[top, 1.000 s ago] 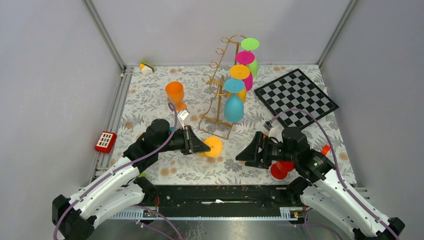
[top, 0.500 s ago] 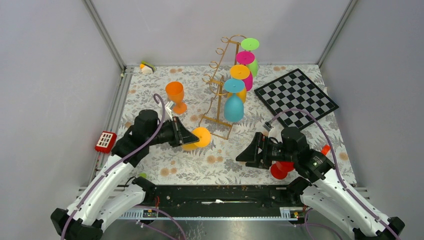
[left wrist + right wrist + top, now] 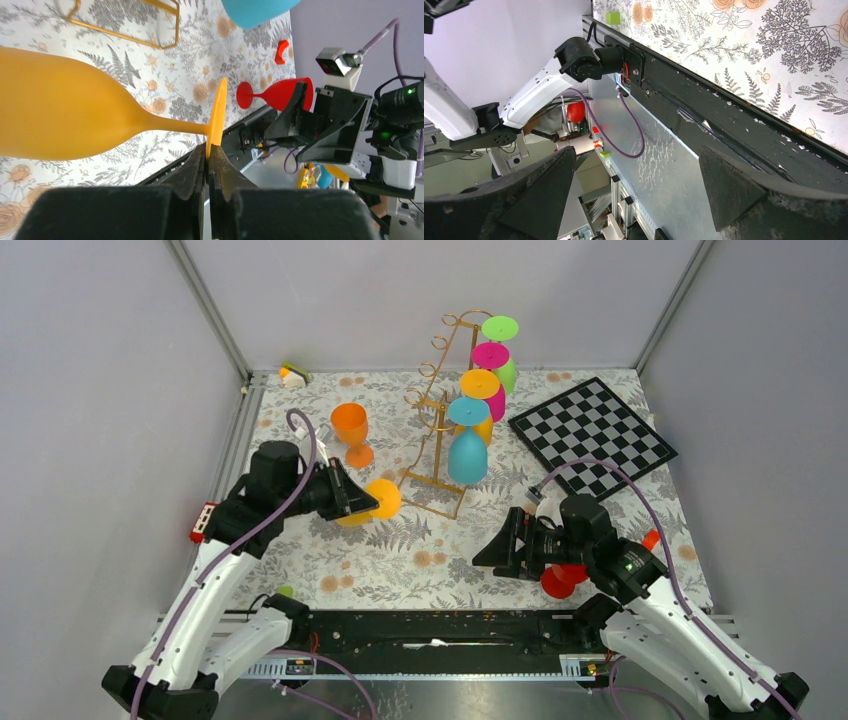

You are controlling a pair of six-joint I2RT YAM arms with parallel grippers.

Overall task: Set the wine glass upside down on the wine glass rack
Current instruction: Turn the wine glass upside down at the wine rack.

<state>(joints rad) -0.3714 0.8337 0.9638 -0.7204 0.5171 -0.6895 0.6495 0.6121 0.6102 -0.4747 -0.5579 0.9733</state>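
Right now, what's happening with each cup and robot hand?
yellow wine glass: pinched by its foot, not racked
left hand: shut on it
right hand: open, empty
orange glass: standing upright
red glass: lying on its side
wine glass rack: upright
hanging glasses: four, upside down

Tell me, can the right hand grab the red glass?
Probably not. The open right hand points away from the red glass, which lies beside its wrist, behind the fingers. It must back up first.
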